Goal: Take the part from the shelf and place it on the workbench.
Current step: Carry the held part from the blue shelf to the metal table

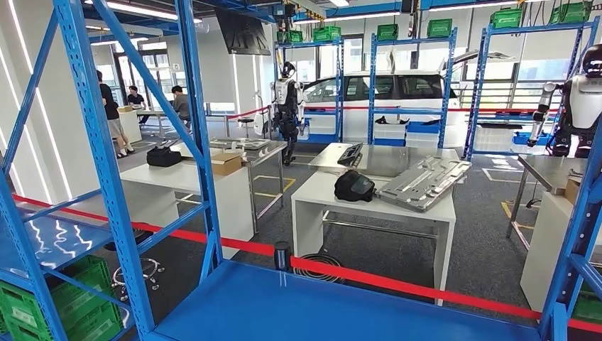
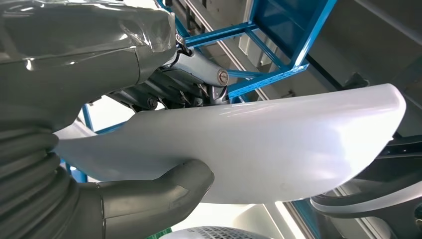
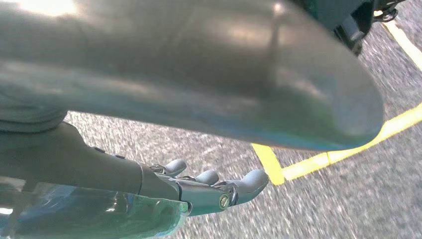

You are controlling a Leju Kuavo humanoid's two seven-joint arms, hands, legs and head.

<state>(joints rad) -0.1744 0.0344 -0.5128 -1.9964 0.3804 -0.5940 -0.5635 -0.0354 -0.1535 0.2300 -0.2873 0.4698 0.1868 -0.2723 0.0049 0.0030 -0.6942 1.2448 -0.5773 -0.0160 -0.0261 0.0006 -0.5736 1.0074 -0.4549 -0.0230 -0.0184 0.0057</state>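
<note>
White curved part point(image 2: 278, 144) is gripped by the left hand point(image 2: 149, 194) beside the blue shelf point(image 2: 278, 30); right hand point(image 3: 209, 189) hangs with fingers point(image 3: 254, 179) loosely apart, empty. Next, carrying it to the white table point(image 1: 319, 195).

The desk point(image 1: 376, 206) stands beyond the shelf point(image 1: 319, 305), past the barrier tape point(image 1: 397, 283) stretched across between them. On the desk lie a flat metal panel point(image 1: 424, 182) to the right and a helmet-like part point(image 1: 353, 186) just left of it (touching or nearly so). Left of the desk stands another table point(image 1: 184, 177) carrying a cardboard box point(image 1: 226, 163). Behind the desk, a car point(image 1: 383, 89) sits beyond more racks point(image 1: 412, 85).
</note>
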